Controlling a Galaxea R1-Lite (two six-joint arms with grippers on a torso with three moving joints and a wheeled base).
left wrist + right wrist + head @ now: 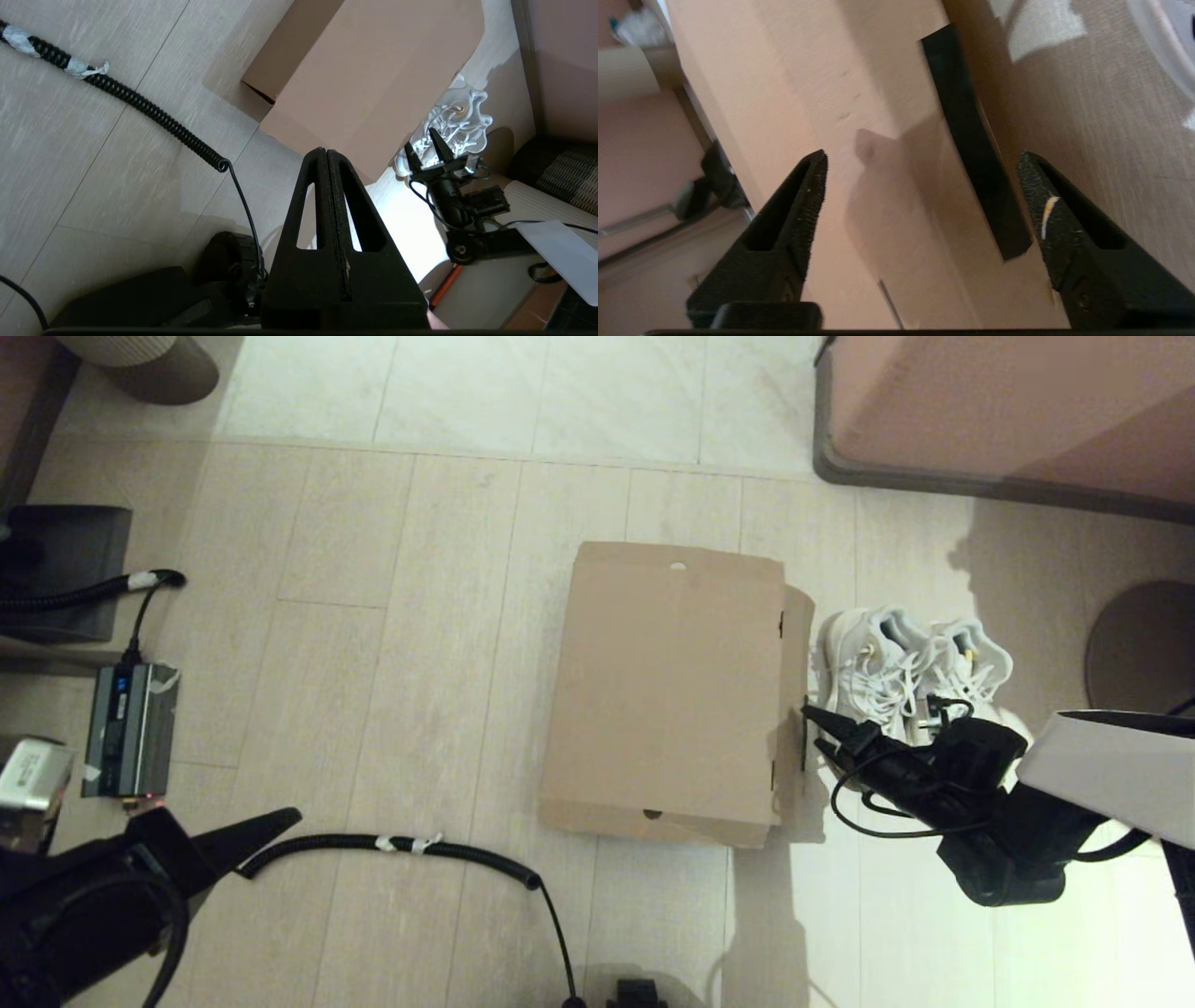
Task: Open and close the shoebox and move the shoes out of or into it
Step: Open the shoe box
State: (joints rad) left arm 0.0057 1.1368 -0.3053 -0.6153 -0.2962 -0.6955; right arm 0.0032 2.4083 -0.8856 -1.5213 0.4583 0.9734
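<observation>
1. Head view: the shoebox, plain matte brown cardboard, lies closed on the pale wood-grain floor, a small punched hole near its far edge.
2. Just right of the box the shoes stand side by side, white with loose laces and soft mesh toes.
3. The right gripper points at the box's right side, its tapered black fingers spread apart around a glossy black tape strip on the flap, holding nothing.
4. The left gripper rests at near left, its wedge-shaped fingers pressed together, empty.
5. A ribbed black coiled cable lies on the floor near it.
</observation>
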